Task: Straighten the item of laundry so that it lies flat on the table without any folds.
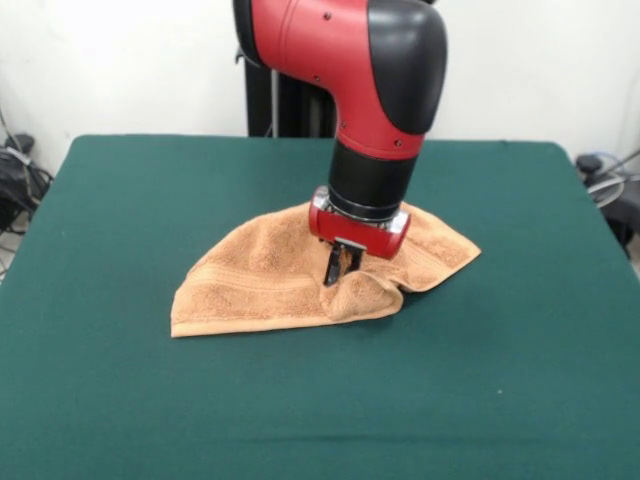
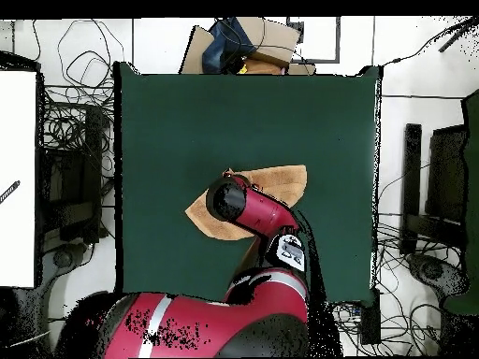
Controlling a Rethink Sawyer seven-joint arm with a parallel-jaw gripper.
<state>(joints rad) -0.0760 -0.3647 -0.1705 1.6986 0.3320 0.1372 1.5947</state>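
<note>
1. Towel (image 1: 270, 275) sits mid-table (image 1: 120, 400), still folded over itself: wedge shape, with a bunched lump at the front edge right under the arm.
2. Gripper (image 1: 338, 266) is down on that lump. Fingers look pinched on a raised fold of terry, though the wrist hides most of them, so only probably grasping.
3. Handling: light, limp, grippy pile. It drapes and won't slide freely on the felt.
4. Better hold: hemmed corner or banded edge, then drag outward to unfold.
</note>
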